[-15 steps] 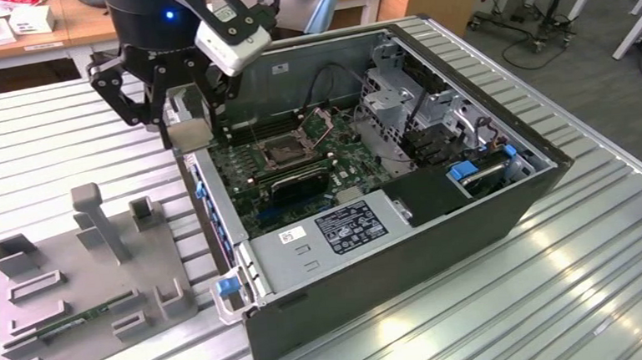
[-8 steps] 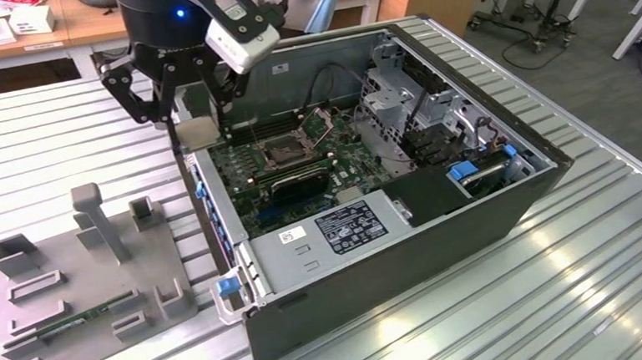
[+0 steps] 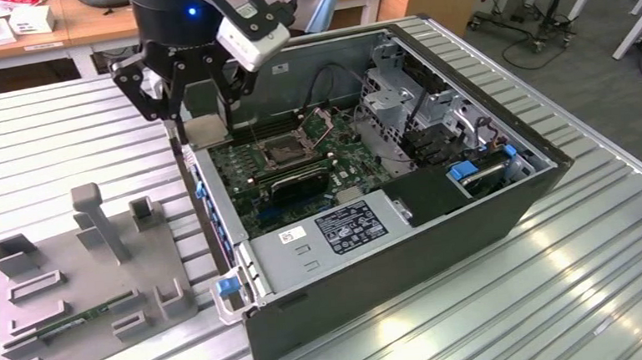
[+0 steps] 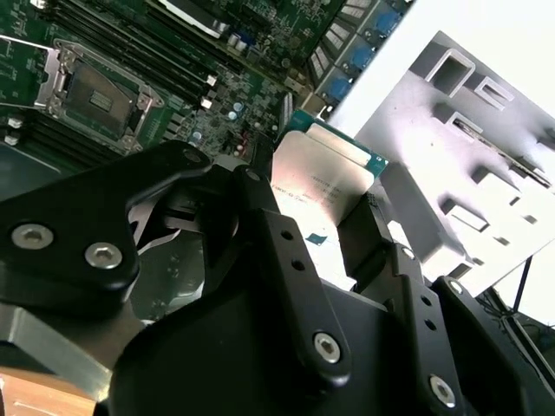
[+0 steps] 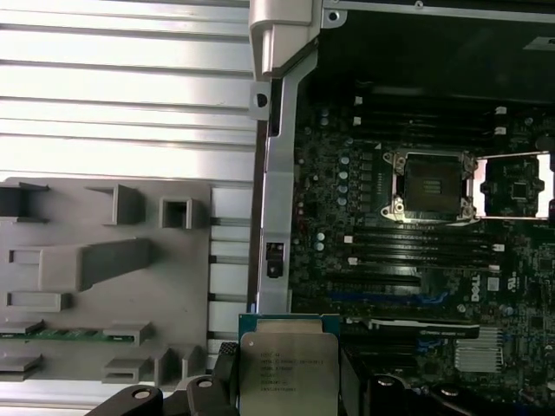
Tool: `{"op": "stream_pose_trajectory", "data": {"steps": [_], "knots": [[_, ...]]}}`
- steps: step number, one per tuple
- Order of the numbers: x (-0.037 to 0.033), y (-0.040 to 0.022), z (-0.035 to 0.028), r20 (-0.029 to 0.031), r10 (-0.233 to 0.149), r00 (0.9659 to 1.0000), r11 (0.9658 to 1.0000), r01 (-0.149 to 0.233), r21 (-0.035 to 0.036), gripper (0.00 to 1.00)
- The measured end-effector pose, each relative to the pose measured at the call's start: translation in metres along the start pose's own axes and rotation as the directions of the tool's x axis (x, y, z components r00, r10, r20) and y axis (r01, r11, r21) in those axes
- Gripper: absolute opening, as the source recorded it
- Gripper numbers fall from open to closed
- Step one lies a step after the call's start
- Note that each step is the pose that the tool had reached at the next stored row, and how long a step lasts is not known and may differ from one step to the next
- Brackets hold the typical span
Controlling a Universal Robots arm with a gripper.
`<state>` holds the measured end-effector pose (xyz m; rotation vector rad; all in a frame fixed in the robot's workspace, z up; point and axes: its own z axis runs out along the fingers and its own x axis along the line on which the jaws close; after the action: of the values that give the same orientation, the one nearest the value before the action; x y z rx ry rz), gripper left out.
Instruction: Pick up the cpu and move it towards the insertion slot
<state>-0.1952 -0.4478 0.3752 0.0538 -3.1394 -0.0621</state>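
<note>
My gripper [image 3: 204,120] is shut on the cpu [image 3: 207,130], a flat square chip with a silvery top, held by its edges above the case's rim at the exterior view's left. Both wrist views show the cpu [image 4: 325,169] [image 5: 286,368] clamped between the black fingers [image 4: 282,251]. The insertion slot [image 3: 286,151] is a dark square socket in a silver frame on the green motherboard, with its lid flipped open. It lies inside the case, a short way from the chip toward the exterior view's right, and appears in both wrist views [image 4: 95,91] [image 5: 431,185].
The open computer case [image 3: 522,184] lies on a slatted metal table [image 3: 51,138]. A grey fixture plate [image 3: 52,330] beside it holds upright posts and a green memory stick [image 3: 84,316]. Black memory slots [image 5: 416,243] flank the socket. A power supply [image 3: 336,229] fills the case's near end.
</note>
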Motion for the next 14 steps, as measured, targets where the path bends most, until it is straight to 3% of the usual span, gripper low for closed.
{"op": "stream_pose_trajectory", "data": {"steps": [7,14], "knots": [[-0.0064,-0.0002,0.0000,0.0000,0.000,1.0000,1.0000,0.000,0.0000,0.55],[-0.0076,-0.0003,-0.0001,-0.0001,0.000,1.0000,1.0000,0.000,0.0001,0.55]]}}
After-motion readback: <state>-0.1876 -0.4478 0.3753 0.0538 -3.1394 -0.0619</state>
